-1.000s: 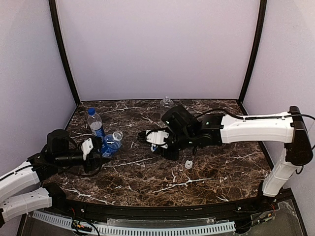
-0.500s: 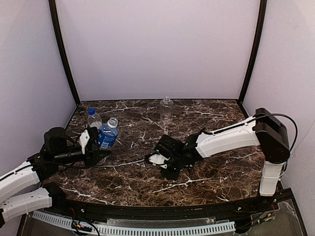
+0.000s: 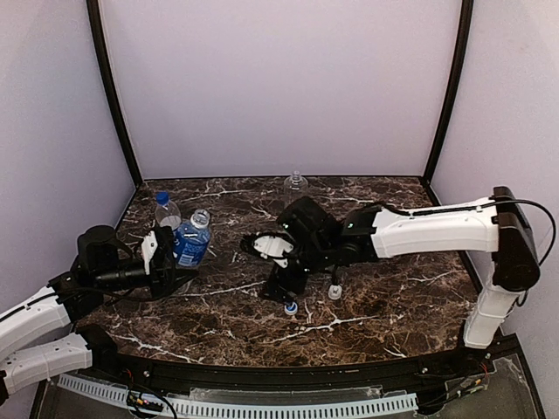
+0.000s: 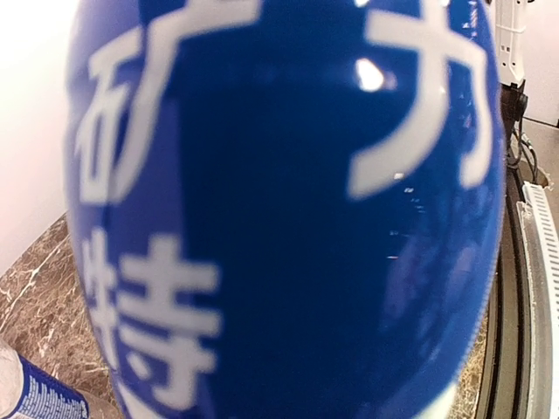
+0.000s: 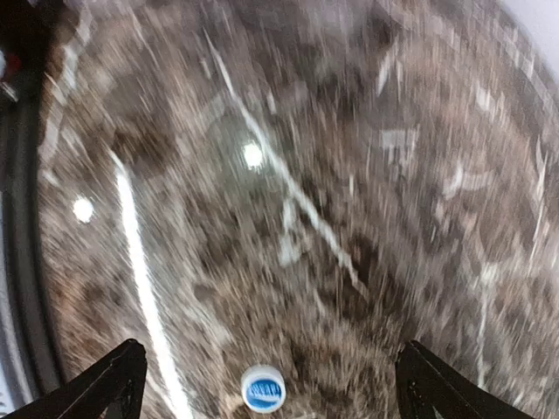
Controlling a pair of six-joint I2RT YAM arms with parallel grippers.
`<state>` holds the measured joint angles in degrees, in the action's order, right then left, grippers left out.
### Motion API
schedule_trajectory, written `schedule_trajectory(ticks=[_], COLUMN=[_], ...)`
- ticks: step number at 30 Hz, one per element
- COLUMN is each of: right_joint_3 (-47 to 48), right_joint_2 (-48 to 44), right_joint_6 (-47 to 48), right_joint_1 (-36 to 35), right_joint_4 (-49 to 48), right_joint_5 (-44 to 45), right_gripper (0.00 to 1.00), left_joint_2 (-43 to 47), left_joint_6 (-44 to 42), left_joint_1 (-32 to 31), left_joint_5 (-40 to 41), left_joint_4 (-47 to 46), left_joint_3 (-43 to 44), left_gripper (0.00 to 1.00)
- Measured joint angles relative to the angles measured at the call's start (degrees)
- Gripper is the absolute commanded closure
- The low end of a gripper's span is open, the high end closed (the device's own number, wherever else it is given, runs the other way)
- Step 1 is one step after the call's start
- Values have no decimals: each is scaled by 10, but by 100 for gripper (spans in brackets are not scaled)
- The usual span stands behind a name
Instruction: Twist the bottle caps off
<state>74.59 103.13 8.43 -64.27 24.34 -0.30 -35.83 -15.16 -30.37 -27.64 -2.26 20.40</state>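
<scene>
L fingers (image 3: 177,258) clamped on blue-label bottle (image 3: 193,243), label fills wrist view, R fingers (image 5: 272,349) spread wide above blue-and-white cap (image 5: 263,388), view blurred, unlabelled bottle (image 3: 295,183) beyond cap, part-hidden.

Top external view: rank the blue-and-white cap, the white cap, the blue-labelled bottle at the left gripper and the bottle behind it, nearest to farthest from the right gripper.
From the right gripper:
1. blue-and-white cap, just beyond the fingertips, toward the near edge.
2. white cap, off to the right.
3. blue-labelled bottle, at the left gripper, well to the left.
4. rear bottle, farther left and back.
</scene>
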Motion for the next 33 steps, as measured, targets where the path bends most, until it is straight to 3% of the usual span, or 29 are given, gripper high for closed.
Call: schedule_trajectory(ticks=[2, 6, 10, 15, 23, 25, 26, 28, 29, 30, 33], right_joint_3=[5, 7, 64, 86, 86, 88, 90, 95, 99, 101, 103], right_joint_2=[-51, -124, -84, -18, 12, 12, 12, 12, 12, 12, 7], right_joint_6=[7, -17, -60, -85, -125, -130, -125, -119, -117, -114, -103], right_joint_1=[0, 0, -2, -6, -11, -11, -11, -11, -11, -11, -9], right_joint_4=[-60, -270, -404, -451, -457, -455, -450, -439, -433, -426, -401], right_joint_5=[-66, -179, -241, -269, -284, -285, -285, -285, -286, -286, -285], right_gripper=[2, 15, 21, 34, 79, 99, 100, 100, 100, 100, 100], left_joint_2=[1, 3, 3, 4, 4, 4, 4, 3, 3, 3, 3], left_joint_6=[0, 0, 0, 0, 2, 3, 3, 4, 3, 2, 6], left_joint_1=[0, 0, 0, 1, 2, 2, 3, 3, 3, 3, 2], left_joint_5=[-15, -52, -76, -85, -92, -94, -94, -95, -96, -95, -87], left_joint_4=[-5, -9, -9, -8, -8, -8, -8, -9, -9, -8, -8], left_joint_3=[0, 1, 3, 12, 12, 12, 12, 12, 12, 12, 12], left_gripper=[55, 54, 53, 53, 53, 53, 53, 40, 16, 5, 2])
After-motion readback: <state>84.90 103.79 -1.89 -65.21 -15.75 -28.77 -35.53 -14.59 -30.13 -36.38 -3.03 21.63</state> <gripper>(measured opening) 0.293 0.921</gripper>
